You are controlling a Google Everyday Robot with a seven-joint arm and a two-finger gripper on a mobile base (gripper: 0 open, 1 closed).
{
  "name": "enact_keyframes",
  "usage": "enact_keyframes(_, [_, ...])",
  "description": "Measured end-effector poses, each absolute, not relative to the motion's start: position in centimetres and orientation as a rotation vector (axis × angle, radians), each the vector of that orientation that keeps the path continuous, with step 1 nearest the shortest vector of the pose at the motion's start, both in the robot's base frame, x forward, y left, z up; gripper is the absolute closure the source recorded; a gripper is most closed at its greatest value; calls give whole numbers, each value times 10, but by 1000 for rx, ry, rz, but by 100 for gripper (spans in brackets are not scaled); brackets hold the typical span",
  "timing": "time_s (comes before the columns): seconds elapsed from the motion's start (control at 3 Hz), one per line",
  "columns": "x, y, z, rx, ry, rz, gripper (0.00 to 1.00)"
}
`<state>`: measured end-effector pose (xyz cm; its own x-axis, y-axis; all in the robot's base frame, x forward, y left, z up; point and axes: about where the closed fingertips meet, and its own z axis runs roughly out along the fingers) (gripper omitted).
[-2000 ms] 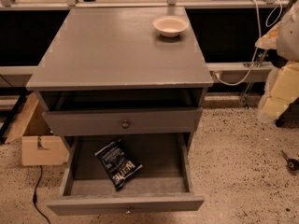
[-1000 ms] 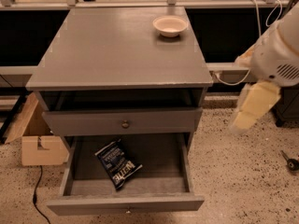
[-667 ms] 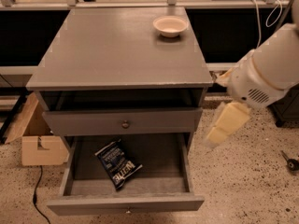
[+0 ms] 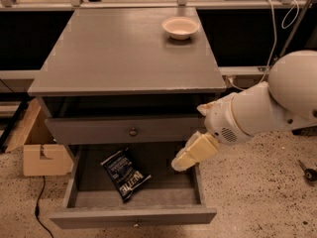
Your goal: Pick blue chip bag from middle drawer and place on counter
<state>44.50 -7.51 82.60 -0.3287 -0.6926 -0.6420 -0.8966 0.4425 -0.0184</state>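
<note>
Swing the gripper (image 4: 179,164), above the middle drawer's (image 4: 133,215) right side, left over the blue chip bag (image 4: 126,175); jaws stand apart; descend squarely, pinch mid-bag.

On counter (image 4: 124,53), back right: bowl (image 4: 181,27). Under counter: upper drawer (image 4: 124,131), pushed in. Below it: middle drawer (image 4: 133,216), pulled out toward front. In it, left of centre: blue chip bag (image 4: 125,174), lying flat. Right of bag, apart from it, over drawer's right part: gripper (image 4: 190,155); arm (image 4: 257,108) enters from right. Left of cabinet, on floor: cardboard box (image 4: 39,152).
</note>
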Motion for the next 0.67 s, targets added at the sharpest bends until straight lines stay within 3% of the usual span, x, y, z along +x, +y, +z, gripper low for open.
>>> enact_keyframes(0.67, [444,-73,795,-1318,2115,466,0])
